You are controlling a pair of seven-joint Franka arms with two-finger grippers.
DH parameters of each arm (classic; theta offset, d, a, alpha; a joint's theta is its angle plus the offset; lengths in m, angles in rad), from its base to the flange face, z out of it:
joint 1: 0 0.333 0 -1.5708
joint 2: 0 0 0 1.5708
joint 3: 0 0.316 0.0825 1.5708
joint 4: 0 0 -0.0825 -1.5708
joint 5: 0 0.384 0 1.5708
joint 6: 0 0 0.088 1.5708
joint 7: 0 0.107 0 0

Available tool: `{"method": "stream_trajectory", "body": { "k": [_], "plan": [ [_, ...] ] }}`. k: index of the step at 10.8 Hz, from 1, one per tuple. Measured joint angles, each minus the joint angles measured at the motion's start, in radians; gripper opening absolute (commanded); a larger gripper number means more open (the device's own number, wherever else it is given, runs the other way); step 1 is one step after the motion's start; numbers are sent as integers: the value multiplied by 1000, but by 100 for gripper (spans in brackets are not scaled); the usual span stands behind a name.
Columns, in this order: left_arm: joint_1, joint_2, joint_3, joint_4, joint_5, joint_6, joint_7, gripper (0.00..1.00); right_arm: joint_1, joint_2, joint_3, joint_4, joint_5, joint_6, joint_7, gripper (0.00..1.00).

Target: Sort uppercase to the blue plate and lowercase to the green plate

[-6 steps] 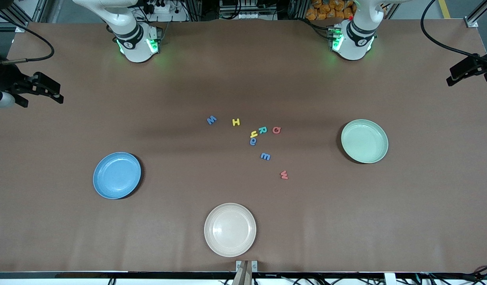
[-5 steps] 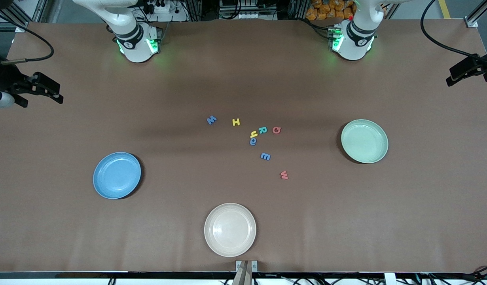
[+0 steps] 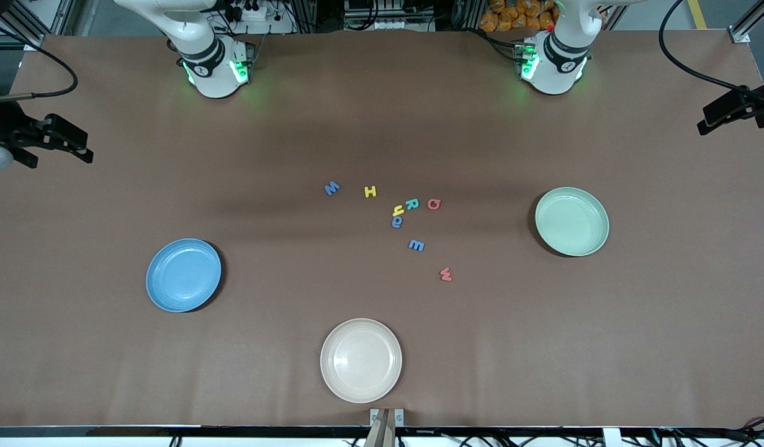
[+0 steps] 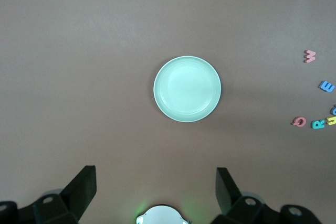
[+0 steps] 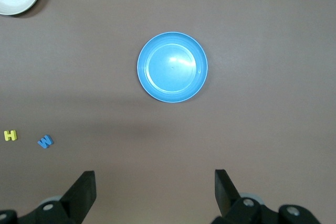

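Eight small letters lie mid-table. The uppercase ones are blue M, yellow H, teal R and red Q. The lowercase ones are yellow h, two blue ones and red w. The blue plate sits toward the right arm's end, bare, and the green plate toward the left arm's end, bare. My right gripper hangs open high over the table's right-arm end. My left gripper hangs open high over the left-arm end.
A cream-white plate lies nearest the front camera, in the middle. Both arm bases stand along the table's back edge. Brown cloth covers the table.
Both grippers have barely moved. Letters and plates have not moved.
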Motion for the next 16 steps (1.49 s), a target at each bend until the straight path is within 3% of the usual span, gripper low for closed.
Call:
{"method": "stream_trajectory", "body": {
  "k": [5,9,16],
  "plan": [
    [-12,9,-11,-27,-5,-2,2,100,0,0,1,0,1,0,0,100],
    [-36,38,-82,-41,-55,12,-25,100,15,6,7,-1,3,1,0,100],
    [-54,153,-248,-182,-73,295,-120,100,129,77,14,-13,5,21,10,100]
  ]
}}
